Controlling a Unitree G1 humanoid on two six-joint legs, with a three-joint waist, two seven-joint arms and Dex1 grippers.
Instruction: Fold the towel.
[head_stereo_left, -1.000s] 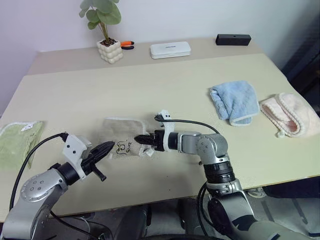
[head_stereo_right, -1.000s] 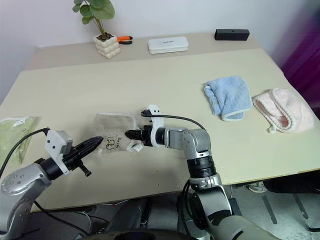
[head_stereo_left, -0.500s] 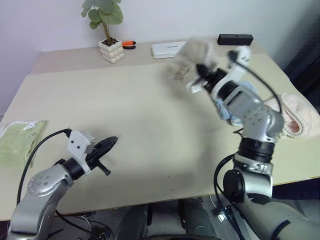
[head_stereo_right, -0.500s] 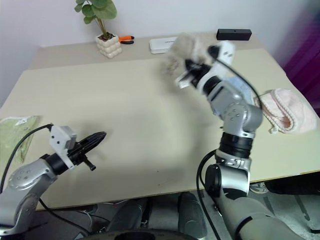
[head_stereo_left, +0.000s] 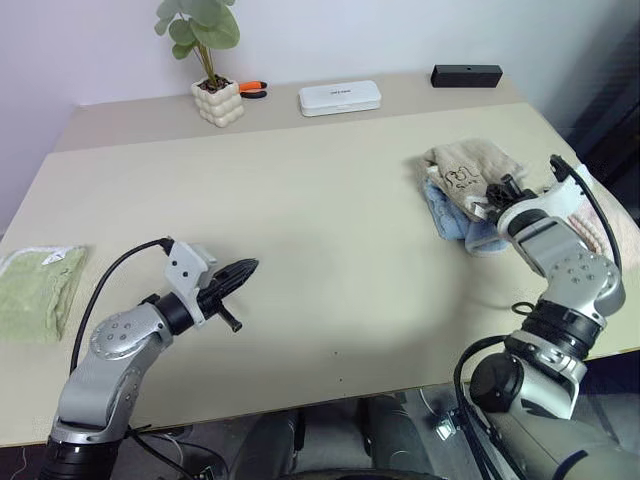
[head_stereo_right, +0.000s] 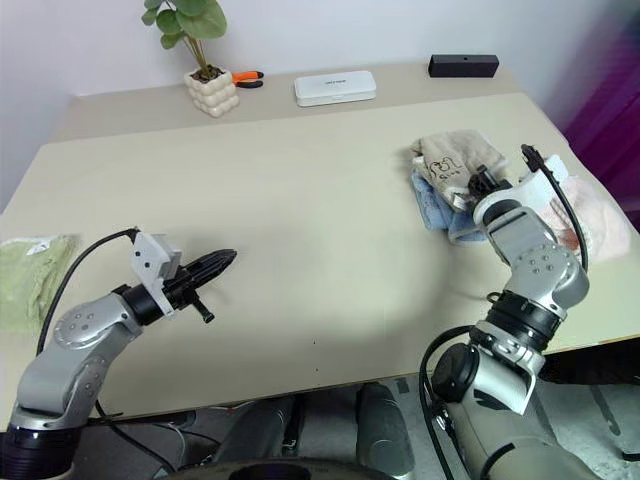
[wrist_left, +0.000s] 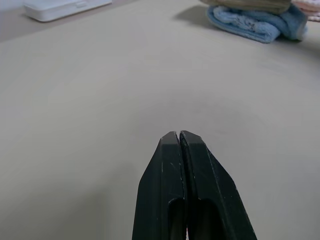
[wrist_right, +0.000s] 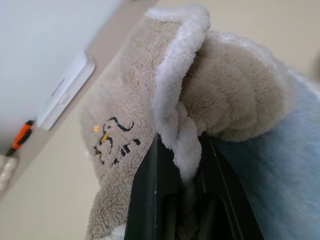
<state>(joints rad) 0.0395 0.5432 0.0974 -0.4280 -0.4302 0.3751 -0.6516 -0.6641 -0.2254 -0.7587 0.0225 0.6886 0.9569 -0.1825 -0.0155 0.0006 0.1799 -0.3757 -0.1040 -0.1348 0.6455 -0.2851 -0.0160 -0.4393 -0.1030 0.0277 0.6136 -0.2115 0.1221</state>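
1. The towel (head_stereo_left: 468, 168), folded into a beige-grey bundle with a small embroidered figure facing up, is lying on top of the light blue towel (head_stereo_left: 455, 221) near the right edge of the worktop (head_stereo_left: 300, 190).
2. The right tool (head_stereo_left: 492, 199) is gripping the towel's whitish edging between its closed fingers (wrist_right: 150, 200).
3. A pink cloth (head_stereo_right: 598, 222) is sitting just beyond the right arm.
4. The left tool (head_stereo_left: 243, 270) is hovering empty over the bare front of the worktop, its fingers (wrist_left: 167, 185) pressing together.
5. The pale green towel (head_stereo_left: 35, 290) is resting at the far left edge.
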